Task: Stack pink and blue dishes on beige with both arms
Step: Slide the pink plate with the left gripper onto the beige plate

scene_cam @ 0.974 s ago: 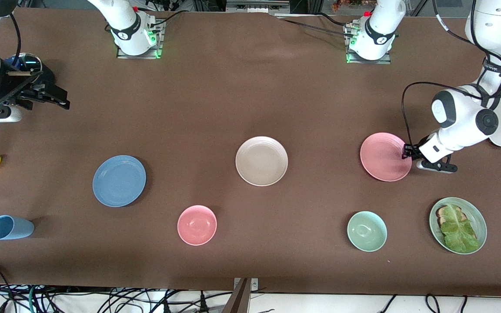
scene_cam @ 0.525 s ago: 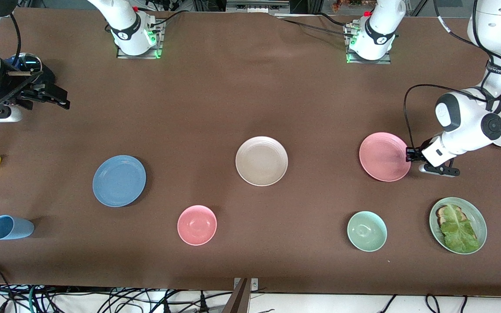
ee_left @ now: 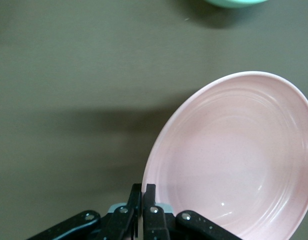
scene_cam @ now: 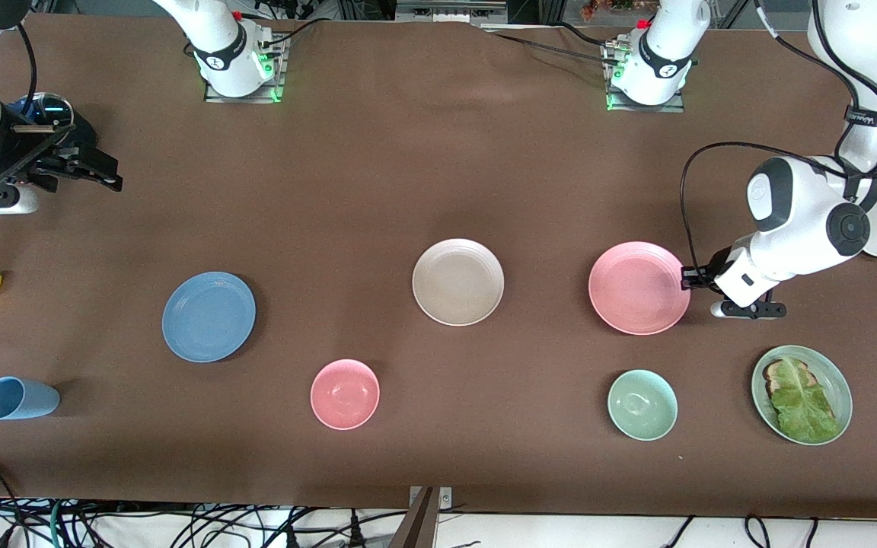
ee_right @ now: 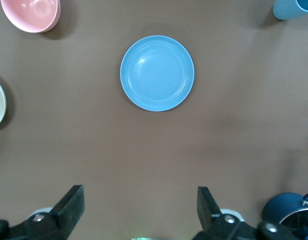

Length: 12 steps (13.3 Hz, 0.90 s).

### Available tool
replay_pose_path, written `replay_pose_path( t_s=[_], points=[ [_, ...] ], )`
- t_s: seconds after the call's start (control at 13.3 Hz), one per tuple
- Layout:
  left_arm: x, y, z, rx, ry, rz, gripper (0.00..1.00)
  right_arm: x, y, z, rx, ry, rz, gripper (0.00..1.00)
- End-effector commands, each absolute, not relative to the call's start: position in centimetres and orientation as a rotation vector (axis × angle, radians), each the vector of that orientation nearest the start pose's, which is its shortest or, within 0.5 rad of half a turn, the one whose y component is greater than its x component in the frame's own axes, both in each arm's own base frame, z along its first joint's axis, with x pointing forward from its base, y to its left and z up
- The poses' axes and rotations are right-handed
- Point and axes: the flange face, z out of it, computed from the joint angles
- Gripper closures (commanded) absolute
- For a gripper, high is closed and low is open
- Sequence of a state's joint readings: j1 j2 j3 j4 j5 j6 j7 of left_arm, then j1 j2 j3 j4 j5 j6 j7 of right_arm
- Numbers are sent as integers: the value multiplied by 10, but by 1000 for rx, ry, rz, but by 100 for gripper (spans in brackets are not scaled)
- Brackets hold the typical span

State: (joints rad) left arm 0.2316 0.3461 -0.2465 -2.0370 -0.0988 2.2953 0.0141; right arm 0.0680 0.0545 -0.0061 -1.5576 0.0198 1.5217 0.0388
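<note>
Altogether four plates, two bowls. Pink plate (scene_cam: 639, 288), pinched at its rim by the left gripper (scene_cam: 688, 278), hangs toward the left arm's end beside the beige plate (scene_cam: 457, 281); blue plate (scene_cam: 208, 316) lies toward the right arm's end. Right gripper (scene_cam: 107, 173) waits, spread wide.

A wide table (scene_cam: 423, 175) draped in a matte brown cloth fills nearly the whole front view. The cloth lies mostly flat, with faint creases near the top edge. Below the table's near edge a pale floor shows, strewn with tangled black and green cables (scene_cam: 180, 525). Light falls evenly from above, giving soft, short shadows.
</note>
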Motion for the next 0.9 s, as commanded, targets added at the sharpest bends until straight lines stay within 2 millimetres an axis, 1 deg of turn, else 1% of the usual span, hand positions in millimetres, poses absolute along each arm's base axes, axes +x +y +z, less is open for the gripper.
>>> replay_pose_path(
  t_s=[0.0, 0.07, 0.15, 0.22, 0.3, 0.45, 0.6, 0.67, 0.75, 0.82],
  points=[
    [584, -65, 296, -3311, -220, 147, 100, 559, 36, 599, -3123, -22, 145, 0],
    [583, -86, 299, -3315, -254, 150, 100, 559, 36, 600, -3124, -15, 143, 0],
    [579, -112, 303, -3323, -258, 148, 100, 559, 36, 600, -3124, -17, 143, 0],
    [577, -133, 306, -3332, -273, 130, 100, 559, 36, 600, -3124, -15, 141, 0],
    [575, -156, 307, -3351, -290, 85, 100, 559, 36, 600, -3124, -15, 143, 0],
    [561, -206, 303, -3354, -296, 71, 100, 560, 35, 599, -3124, -15, 141, 0],
    [549, -246, 293, -3329, -318, 42, 100, 561, 35, 599, -3122, -10, 136, 0],
    [543, -266, 280, -3327, -309, 21, 100, 561, 35, 599, -3122, -12, 133, 0],
    [540, -275, 271, -3316, -300, 12, 100, 561, 35, 599, -3122, -12, 133, 0],
    [534, -289, 263, -3300, -263, 9, 100, 561, 35, 599, -3124, -12, 131, 0]
  ],
)
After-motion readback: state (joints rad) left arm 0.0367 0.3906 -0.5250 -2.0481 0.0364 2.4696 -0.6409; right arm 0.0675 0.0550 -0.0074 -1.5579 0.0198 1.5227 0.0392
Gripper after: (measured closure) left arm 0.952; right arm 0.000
